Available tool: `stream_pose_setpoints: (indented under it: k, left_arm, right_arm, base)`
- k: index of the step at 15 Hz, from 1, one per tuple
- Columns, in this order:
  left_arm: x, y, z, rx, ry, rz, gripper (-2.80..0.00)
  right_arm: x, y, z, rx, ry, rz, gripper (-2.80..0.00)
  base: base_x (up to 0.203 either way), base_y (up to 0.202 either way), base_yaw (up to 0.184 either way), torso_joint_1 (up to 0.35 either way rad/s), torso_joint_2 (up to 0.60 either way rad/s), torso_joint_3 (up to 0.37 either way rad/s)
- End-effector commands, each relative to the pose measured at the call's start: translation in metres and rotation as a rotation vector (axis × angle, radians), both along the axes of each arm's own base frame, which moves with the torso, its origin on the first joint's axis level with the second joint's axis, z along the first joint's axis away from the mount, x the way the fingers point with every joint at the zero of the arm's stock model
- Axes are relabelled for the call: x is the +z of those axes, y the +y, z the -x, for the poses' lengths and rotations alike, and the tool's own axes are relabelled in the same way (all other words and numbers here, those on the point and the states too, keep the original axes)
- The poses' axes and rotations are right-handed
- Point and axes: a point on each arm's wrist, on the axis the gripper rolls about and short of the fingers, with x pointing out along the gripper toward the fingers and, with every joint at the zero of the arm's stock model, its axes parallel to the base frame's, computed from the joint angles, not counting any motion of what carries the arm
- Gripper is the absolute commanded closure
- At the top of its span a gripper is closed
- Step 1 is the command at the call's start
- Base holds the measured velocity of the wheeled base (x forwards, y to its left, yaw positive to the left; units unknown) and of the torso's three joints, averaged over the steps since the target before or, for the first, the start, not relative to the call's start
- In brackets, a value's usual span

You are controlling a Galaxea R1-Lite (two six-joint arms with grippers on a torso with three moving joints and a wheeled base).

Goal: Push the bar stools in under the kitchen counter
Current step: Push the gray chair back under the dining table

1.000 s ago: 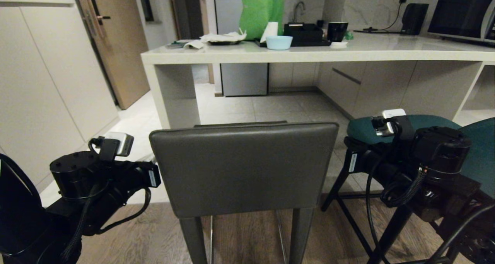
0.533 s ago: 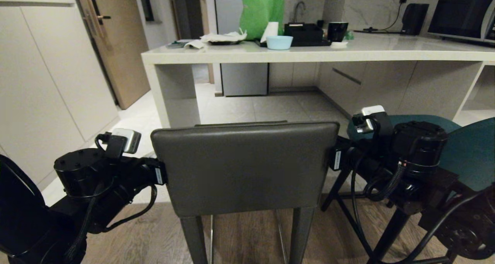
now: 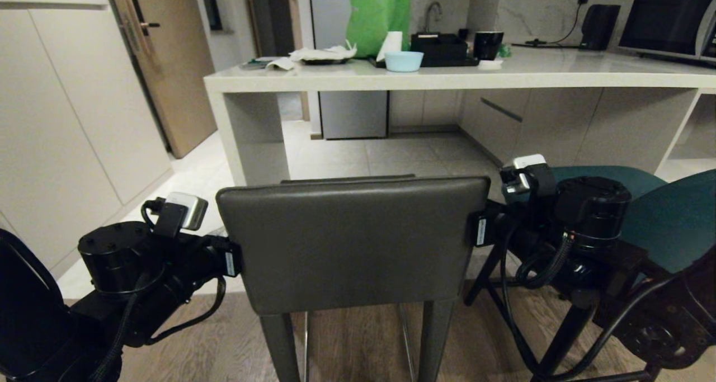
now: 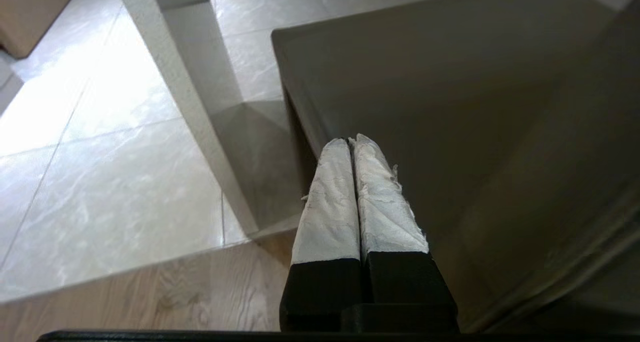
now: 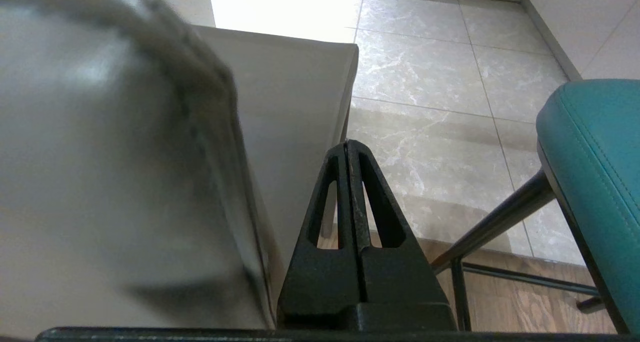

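Note:
The dark grey bar stool [image 3: 352, 242] stands in front of me, its square back towards me, short of the kitchen counter [image 3: 447, 77]. My left gripper [image 4: 351, 142] is shut and empty, lying along the left side of the grey seat [image 4: 450, 106]. My right gripper [image 5: 347, 142] is also shut and empty, beside the right side of the grey seat [image 5: 295, 91]. In the head view both sets of fingertips are hidden behind the stool's back, one arm at each edge. The teal bar stool [image 3: 643, 203] stands to the right, close to my right arm; its seat [image 5: 595, 146] and black legs show.
A tall cream cabinet [image 3: 61, 136] and a wooden door [image 3: 162, 63] stand at the left. On the counter are a green bag [image 3: 380, 13], a pale blue bowl [image 3: 404, 61], a black tray, a mug and a microwave [image 3: 671, 21]. Tiled floor runs under the counter.
Both arms have closed in on the grey stool: the left moved right to its left edge, the right moved left from over the teal seat to its right edge. The stools have not shifted.

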Motion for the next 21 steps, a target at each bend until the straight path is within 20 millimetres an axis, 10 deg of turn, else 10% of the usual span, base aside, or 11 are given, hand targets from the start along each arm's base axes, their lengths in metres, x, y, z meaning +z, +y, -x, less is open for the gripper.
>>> stream_pose_setpoints:
  k: [1, 12, 21]
  left_arm:
    - [0.002, 0.0, 0.0, 0.0, -0.013, 0.004, 0.0]
    - [-0.003, -0.005, 0.001, -0.019, 0.001, -0.01, 0.0]
    - [-0.005, -0.017, -0.015, -0.037, -0.017, -0.011, 0.0]
  right_arm:
    - [-0.002, 0.001, -0.002, -0.001, 0.001, 0.001, 0.0]
    - [0.016, 0.021, -0.04, -0.018, -0.092, -0.006, 0.0]
    - [-0.026, 0.009, -0.024, -0.055, -0.023, -0.007, 0.0]
  base:
    - [0.0, 0.0, 0.0, 0.0, 0.0, 0.0]
    - [0.0, 0.0, 0.0, 0.0, 0.0, 0.0]
    - [0.0, 0.0, 0.0, 0.0, 0.0, 0.0]
